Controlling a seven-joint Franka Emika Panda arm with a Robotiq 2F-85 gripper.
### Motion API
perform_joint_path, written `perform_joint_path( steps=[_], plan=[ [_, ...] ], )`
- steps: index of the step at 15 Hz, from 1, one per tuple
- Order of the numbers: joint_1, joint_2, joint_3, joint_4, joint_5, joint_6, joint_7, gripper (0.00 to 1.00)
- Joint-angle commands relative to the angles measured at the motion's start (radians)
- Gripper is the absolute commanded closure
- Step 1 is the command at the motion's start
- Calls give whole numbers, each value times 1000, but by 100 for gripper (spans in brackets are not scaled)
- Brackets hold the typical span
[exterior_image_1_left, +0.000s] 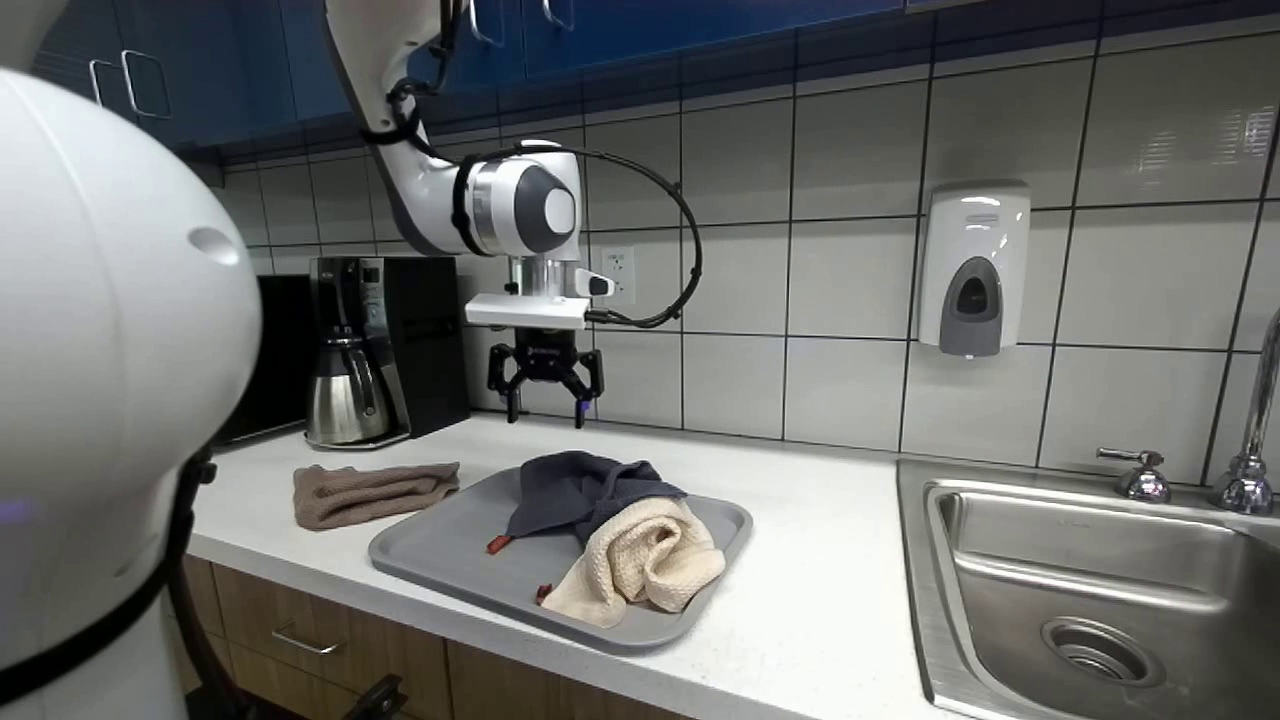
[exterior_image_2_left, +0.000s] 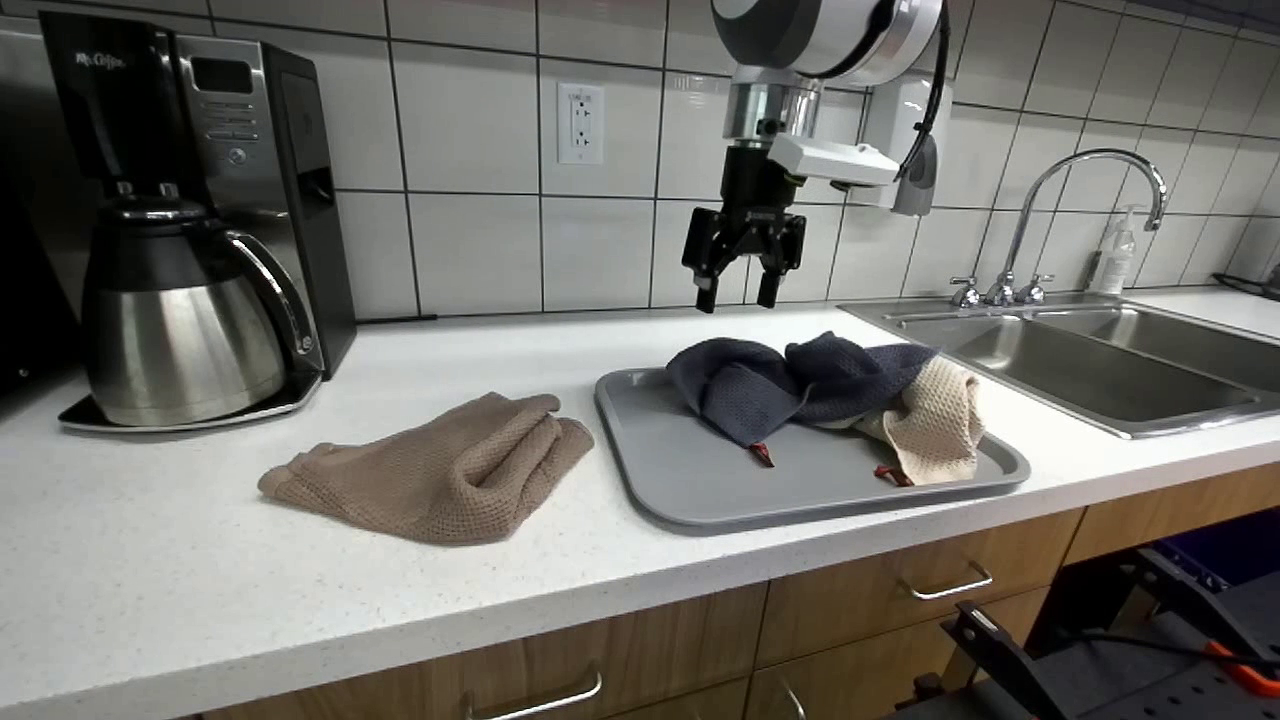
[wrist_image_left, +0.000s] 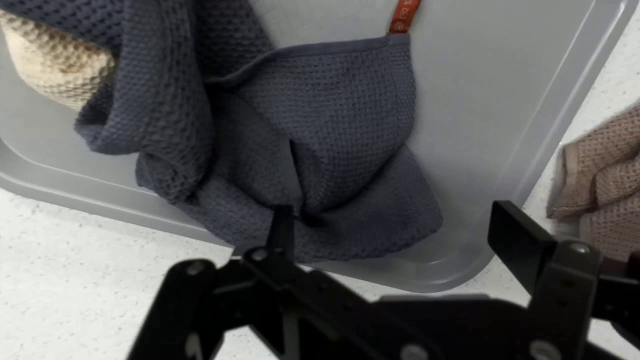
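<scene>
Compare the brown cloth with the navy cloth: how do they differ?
Place: the brown cloth lies on the white counter; the navy cloth lies on the grey tray.
Contact: the navy cloth touches the cream cloth; the brown cloth lies apart from both.
Detail: the navy cloth shows a reddish tag; none shows on the brown cloth.
Shared: both are rumpled and textured.

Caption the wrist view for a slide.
Open gripper above a gray tray, which bears a rumpled navy cloth and a cream cloth; brown cloth alongside.

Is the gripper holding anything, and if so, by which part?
Nothing is held: the gripper is open in the air, higher than the navy cloth.
</scene>
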Motion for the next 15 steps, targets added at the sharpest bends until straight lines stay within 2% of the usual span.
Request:
perform_joint_path(
  steps=[1, 6, 15],
  plan=[
    [18, 11, 19, 40, 2, -55, 70, 0],
    [44, 36, 35, 69, 9, -37, 144, 0],
    [161, 70, 50, 93, -36, 16, 501, 0]
  ],
)
